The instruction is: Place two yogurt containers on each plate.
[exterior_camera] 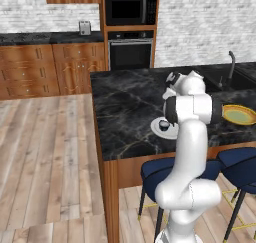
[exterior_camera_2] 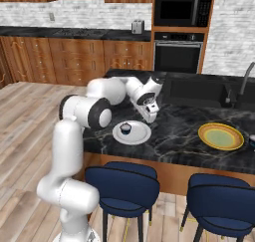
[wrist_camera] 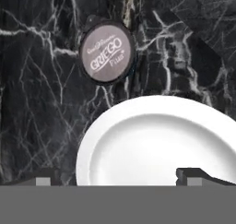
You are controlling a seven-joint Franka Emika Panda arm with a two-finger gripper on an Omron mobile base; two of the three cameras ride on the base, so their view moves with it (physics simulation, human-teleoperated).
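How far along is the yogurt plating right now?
Done: one yogurt cup sits on the white plate. In hand: nothing; the gripper is open above that plate, with a second cup on the counter beside it. Left: that cup, plus two for the yellow plate, which looks bare.

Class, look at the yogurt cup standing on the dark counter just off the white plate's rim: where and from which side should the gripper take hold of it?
Probably by the round sides just under the lid, coming straight down from above. The yogurt cup stands upright with its flat lid facing the hand view, apart from the white plate, so the open gripper could likely straddle it.
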